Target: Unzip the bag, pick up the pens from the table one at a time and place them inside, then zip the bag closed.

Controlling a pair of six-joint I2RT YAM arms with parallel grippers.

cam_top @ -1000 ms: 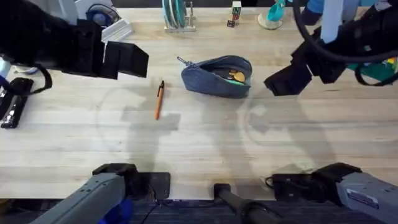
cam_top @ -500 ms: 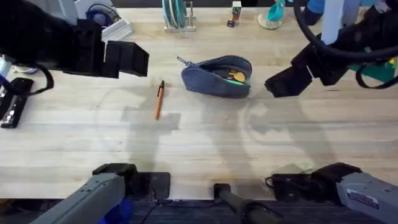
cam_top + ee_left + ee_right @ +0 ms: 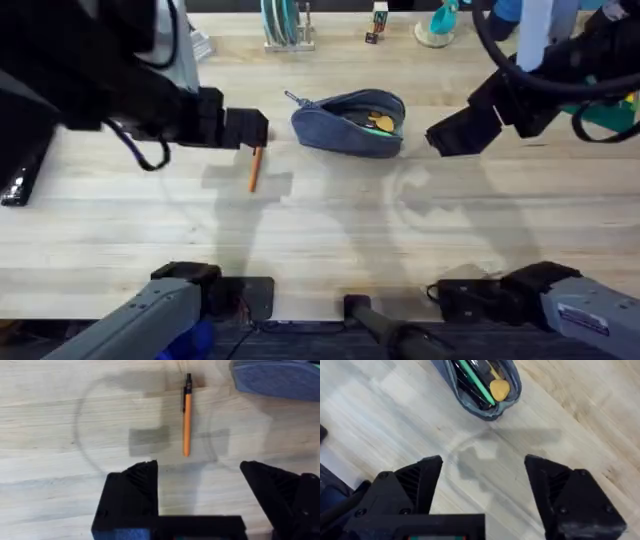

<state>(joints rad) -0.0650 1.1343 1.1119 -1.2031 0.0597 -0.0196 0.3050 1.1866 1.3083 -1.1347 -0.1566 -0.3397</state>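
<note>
While the orange pen lies alone on the counter, the left hand hangs over its dark-tipped end with fingers spread wide and nothing between them; half a second earlier that hand sat farther to the left, clear of the pen. Seen from the left wrist, the pen rests flat on the wood ahead of the fingers, with one corner of the bag cut off at the frame's edge. Just past the pen, mid-counter, the grey-blue bag lies unzipped. From the right wrist its mouth shows a green pen and a yellow-orange lump among dark items too shadowed to identify. Beside the bag, the right hand hovers unmoved, spread and empty.
</note>
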